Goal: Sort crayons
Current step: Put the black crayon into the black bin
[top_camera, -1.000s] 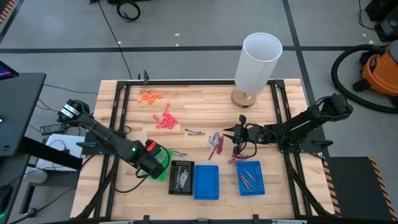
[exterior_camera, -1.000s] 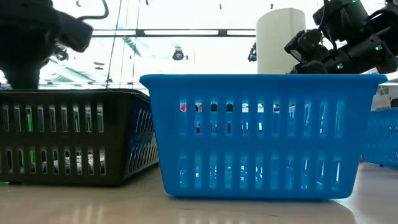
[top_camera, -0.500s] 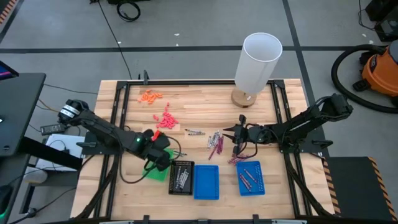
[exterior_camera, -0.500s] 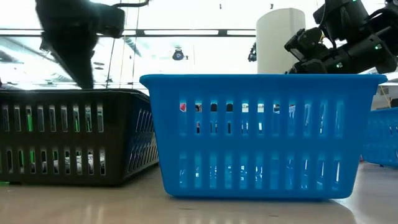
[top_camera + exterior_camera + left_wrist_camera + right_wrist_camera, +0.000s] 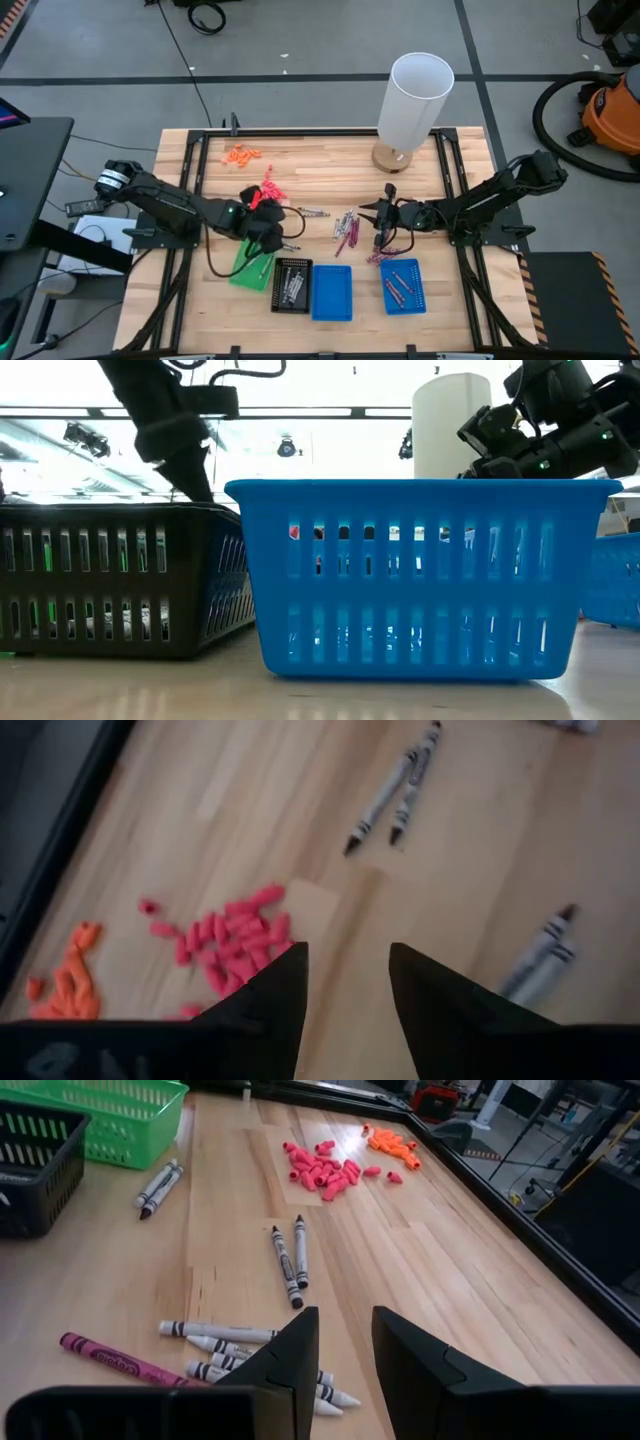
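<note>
Grey crayons (image 5: 345, 224) and maroon crayons (image 5: 343, 240) lie loose on the wooden table's middle, with two grey pairs farther left (image 5: 392, 788) (image 5: 542, 958). The black tray (image 5: 292, 285) holds grey crayons and the right blue tray (image 5: 403, 285) holds maroon ones. My left gripper (image 5: 268, 222) is open and empty, above the table between the red pieces (image 5: 267, 193) and the green tray (image 5: 248, 268). My right gripper (image 5: 383, 216) is open and empty, just right of the loose crayons, well above the table (image 5: 345, 1345).
A second blue tray (image 5: 332, 292) stands between the black and the right blue tray. Orange pieces (image 5: 242, 154) lie at the far left. A tall white cylinder on a round wooden base (image 5: 415, 100) stands at the far edge. A black frame rims the table.
My left gripper has gone from above the green tray toward the table's far edge and right, to a spot beside the red pieces, leaving the green tray uncovered.
</note>
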`<state>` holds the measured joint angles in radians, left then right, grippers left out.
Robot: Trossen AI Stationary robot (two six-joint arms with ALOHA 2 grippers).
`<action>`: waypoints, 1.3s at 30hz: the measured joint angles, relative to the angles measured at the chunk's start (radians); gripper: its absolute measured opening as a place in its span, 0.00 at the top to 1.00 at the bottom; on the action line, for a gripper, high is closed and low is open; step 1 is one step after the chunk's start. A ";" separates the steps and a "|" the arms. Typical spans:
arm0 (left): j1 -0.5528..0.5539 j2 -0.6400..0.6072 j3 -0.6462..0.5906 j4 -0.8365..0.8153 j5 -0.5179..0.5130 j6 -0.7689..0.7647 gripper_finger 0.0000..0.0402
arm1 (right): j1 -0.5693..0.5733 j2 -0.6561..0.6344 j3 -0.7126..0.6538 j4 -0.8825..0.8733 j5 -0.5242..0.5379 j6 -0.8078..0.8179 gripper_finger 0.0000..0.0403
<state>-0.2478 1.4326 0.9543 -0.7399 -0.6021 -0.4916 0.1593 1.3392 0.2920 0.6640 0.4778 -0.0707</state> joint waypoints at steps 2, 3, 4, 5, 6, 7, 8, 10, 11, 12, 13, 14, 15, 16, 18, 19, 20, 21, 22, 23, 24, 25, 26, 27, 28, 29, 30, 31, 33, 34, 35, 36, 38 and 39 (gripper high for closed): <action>0.020 0.000 -0.022 0.061 -0.007 0.030 0.62 | 0.000 0.000 0.000 -0.018 0.000 0.011 0.74; 0.029 0.000 -0.035 0.094 -0.008 0.036 0.62 | 0.000 0.000 0.000 -0.032 0.002 0.022 0.74; 0.037 0.000 -0.049 0.122 -0.009 0.041 0.62 | 0.000 0.000 0.000 -0.044 0.003 0.034 0.74; 0.044 0.000 -0.060 0.153 -0.009 0.053 0.62 | 0.000 0.000 0.000 -0.052 0.003 0.044 0.74; 0.049 0.000 -0.072 0.190 -0.007 0.074 0.62 | 0.000 0.000 0.000 -0.059 0.003 0.049 0.74; 0.052 0.000 -0.086 0.235 -0.007 0.101 0.62 | 0.000 0.000 0.000 -0.063 0.004 0.052 0.74; 0.056 0.000 -0.102 0.287 -0.007 0.133 0.62 | 0.000 0.000 0.000 -0.065 0.004 0.052 0.74; 0.070 0.000 -0.138 0.387 -0.004 0.196 0.62 | 0.004 0.000 0.000 -0.067 0.019 0.054 0.74; 0.081 0.000 -0.154 0.423 0.000 0.219 0.62 | 0.007 0.000 0.000 -0.067 0.029 0.059 0.74; 0.096 0.000 -0.167 0.453 0.014 0.235 0.62 | 0.010 0.000 0.000 -0.068 0.037 0.061 0.74; 0.115 0.000 -0.177 0.474 0.036 0.245 0.62 | 0.014 0.000 0.000 -0.069 0.045 0.065 0.74; 0.138 0.000 -0.186 0.488 0.065 0.249 0.62 | 0.018 0.000 0.000 -0.068 0.050 0.067 0.74; 0.160 0.000 -0.194 0.498 0.101 0.248 0.62 | 0.022 0.000 0.000 -0.068 0.052 0.067 0.74; 0.180 0.000 -0.199 0.504 0.134 0.244 0.62 | 0.024 0.000 0.000 -0.068 0.053 0.067 0.74; 0.221 0.000 -0.205 0.514 0.192 0.233 0.62 | 0.025 0.000 0.000 -0.067 0.053 0.068 0.74; 0.237 0.000 -0.207 0.516 0.204 0.233 0.63 | 0.025 0.000 0.000 -0.067 0.053 0.068 0.74; 0.248 0.000 -0.209 0.514 0.208 0.233 0.63 | 0.025 0.000 0.000 -0.067 0.053 0.068 0.74; 0.256 0.000 -0.209 0.512 0.210 0.234 0.64 | 0.025 0.000 0.000 -0.067 0.053 0.068 0.74; 0.263 0.000 -0.209 0.513 0.212 0.241 0.64 | 0.025 0.000 0.000 -0.067 0.053 0.071 0.74; 0.269 0.000 -0.209 0.514 0.214 0.249 0.64 | 0.025 0.000 0.000 -0.068 0.053 0.075 0.74; 0.274 0.002 -0.209 0.515 0.214 0.251 0.64 | 0.025 0.000 0.000 -0.067 0.053 0.078 0.74; 0.281 0.010 -0.209 0.528 0.215 0.252 0.64 | 0.025 0.000 0.000 -0.068 0.052 0.079 0.74; 0.288 0.019 -0.209 0.546 0.219 0.252 0.65 | 0.025 0.000 0.000 -0.068 0.051 0.079 0.74; 0.296 0.028 -0.209 0.553 0.230 0.253 0.65 | 0.025 0.000 0.000 -0.068 0.048 0.079 0.74; 0.304 0.041 -0.209 0.573 0.244 0.258 0.65 | 0.025 0.000 0.000 -0.067 0.047 0.079 0.74; 0.312 0.059 -0.209 0.601 0.270 0.266 0.65 | 0.025 0.000 0.000 -0.068 0.047 0.079 0.74; 0.319 0.080 -0.209 0.619 0.287 0.275 0.65 | 0.025 0.000 0.000 -0.068 0.046 0.079 0.74; 0.324 0.098 -0.209 0.632 0.300 0.277 0.65 | 0.025 0.000 0.000 -0.068 0.045 0.079 0.74; 0.334 0.137 -0.199 0.646 0.315 0.279 0.65 | 0.025 0.000 0.000 -0.075 0.045 0.079 0.74; 0.340 0.153 -0.191 0.649 0.331 0.279 0.65 | 0.025 0.000 0.000 -0.075 0.045 0.079 0.74; 0.346 0.168 -0.183 0.649 0.339 0.279 0.65 | 0.025 0.000 0.000 -0.074 0.045 0.079 0.74; 0.352 0.184 -0.174 0.647 0.351 0.279 0.65 | 0.025 0.000 0.000 -0.075 0.045 0.079 0.74; 0.361 0.209 -0.159 0.643 0.376 0.289 0.65 | 0.025 0.000 0.000 -0.074 0.045 0.079 0.74; 0.363 0.219 -0.149 0.642 0.385 0.298 0.65 | 0.025 0.000 0.000 -0.074 0.045 0.079 0.74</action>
<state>0.1156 1.6520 0.8054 -0.0976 -0.2172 -0.1938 0.1841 1.3392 0.2920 0.5896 0.5228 0.0082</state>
